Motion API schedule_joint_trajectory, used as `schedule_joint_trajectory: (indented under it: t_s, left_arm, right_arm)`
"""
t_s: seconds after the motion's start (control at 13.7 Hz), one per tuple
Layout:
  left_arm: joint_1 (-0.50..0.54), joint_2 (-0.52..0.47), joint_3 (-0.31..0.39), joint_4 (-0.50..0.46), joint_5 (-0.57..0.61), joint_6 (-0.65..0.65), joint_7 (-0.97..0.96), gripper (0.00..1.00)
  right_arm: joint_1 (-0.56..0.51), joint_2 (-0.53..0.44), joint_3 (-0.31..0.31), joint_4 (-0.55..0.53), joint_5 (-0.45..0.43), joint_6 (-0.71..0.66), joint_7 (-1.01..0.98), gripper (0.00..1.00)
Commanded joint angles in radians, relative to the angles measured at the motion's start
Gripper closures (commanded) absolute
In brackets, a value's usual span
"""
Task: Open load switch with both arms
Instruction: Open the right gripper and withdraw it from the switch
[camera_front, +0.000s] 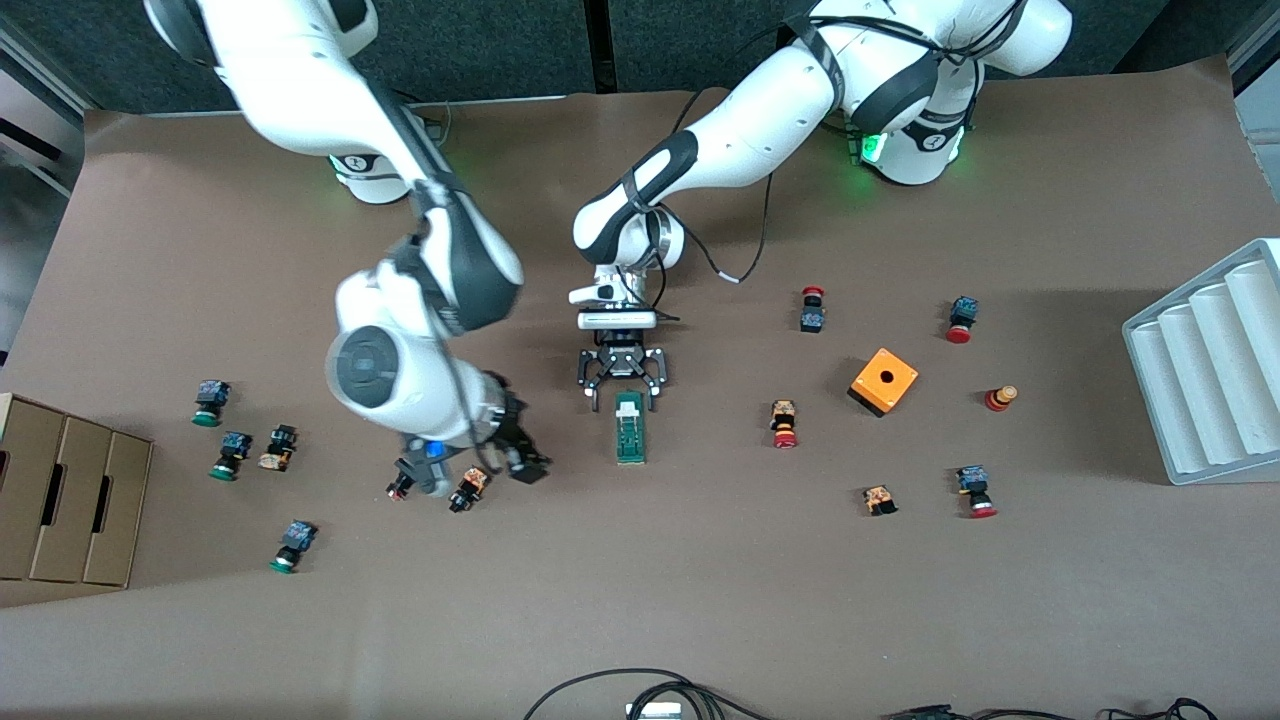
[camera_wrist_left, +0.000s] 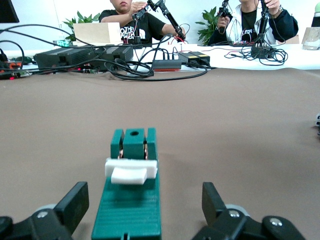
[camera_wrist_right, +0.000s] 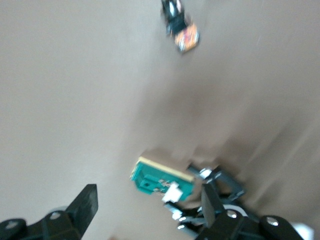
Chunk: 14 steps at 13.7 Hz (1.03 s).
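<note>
Robotics lab, by everything I can see from my station. Two white arms (camera_front: 640, 190) are bolted at one edge of a table (camera_front: 700, 600) covered in brown paper, parts scattered across it. My left wrist view looks over the table to a white bench (camera_wrist_left: 300, 52) crowded with black power units (camera_wrist_left: 65, 55) and tangled cables (camera_wrist_left: 130, 67). Two people (camera_wrist_left: 250, 20) sit there handling small black linkage devices (camera_wrist_left: 165, 15). Potted plants (camera_wrist_left: 80, 22) stand by them.
</note>
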<state>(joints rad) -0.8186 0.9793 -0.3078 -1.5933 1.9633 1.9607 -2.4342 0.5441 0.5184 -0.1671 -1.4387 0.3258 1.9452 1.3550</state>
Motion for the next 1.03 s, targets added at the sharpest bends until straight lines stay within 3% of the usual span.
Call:
schedule_joint_trajectory:
  t_s: [0.0, 0.37, 0.66, 0.95]
  left_arm:
    - [-0.005, -0.059, -0.016, -0.01, -0.088, -0.002, 0.111, 0.0]
    - [-0.001, -0.094, -0.034, -0.011, -0.121, 0.0, 0.144, 0.0]
    - [0.001, -0.191, -0.045, -0.019, -0.262, 0.009, 0.294, 0.0]
    - [0.013, -0.286, -0.062, -0.02, -0.404, 0.047, 0.42, 0.0]
  right_arm:
    - [-0.103, -0.133, 0.038, -0.061, -0.034, -0.098, -0.234, 0.02]
    - [-0.235, -0.354, 0.038, -0.175, -0.112, -0.251, -0.665, 0.01]
    - [-0.386, -0.44, 0.026, -0.177, -0.195, -0.357, -1.098, 0.01]
    - [-0.464, -0.486, -0.032, -0.189, -0.2, -0.365, -1.375, 0.01]
